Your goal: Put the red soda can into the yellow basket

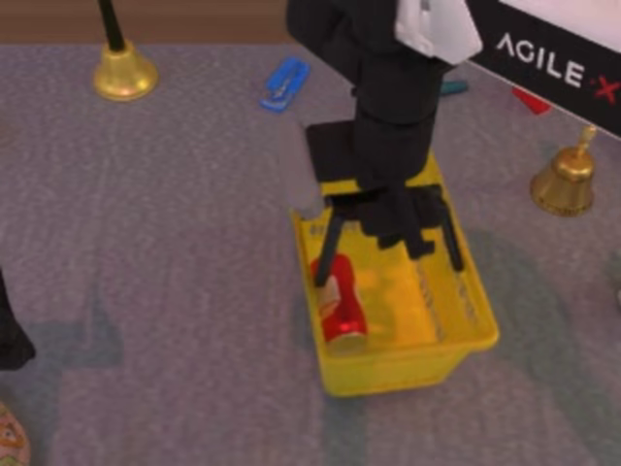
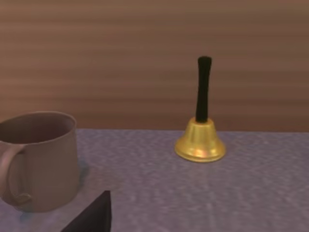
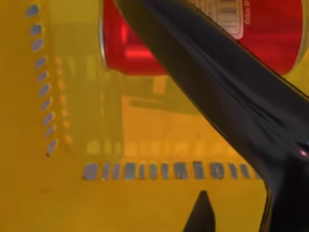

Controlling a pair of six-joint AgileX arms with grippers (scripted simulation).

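Your right gripper [image 1: 380,231] hangs over the yellow basket [image 1: 464,342], its fingers spread apart and holding nothing. The red soda can [image 1: 338,299] lies on its side on the basket floor, just below and to the left of that gripper, close against the basket's left wall. In the right wrist view the can [image 3: 130,46] fills the far end of the yellow floor, with one dark finger [image 3: 227,101] crossing in front of it; you cannot tell from there whether finger and can touch. Your left arm [image 1: 10,335] sits parked at the table's left edge, well away from the gripper at work, and only the tip of its gripper is visible; its wrist view shows a brass bell [image 2: 200,142] and a grey mug [image 2: 41,157].
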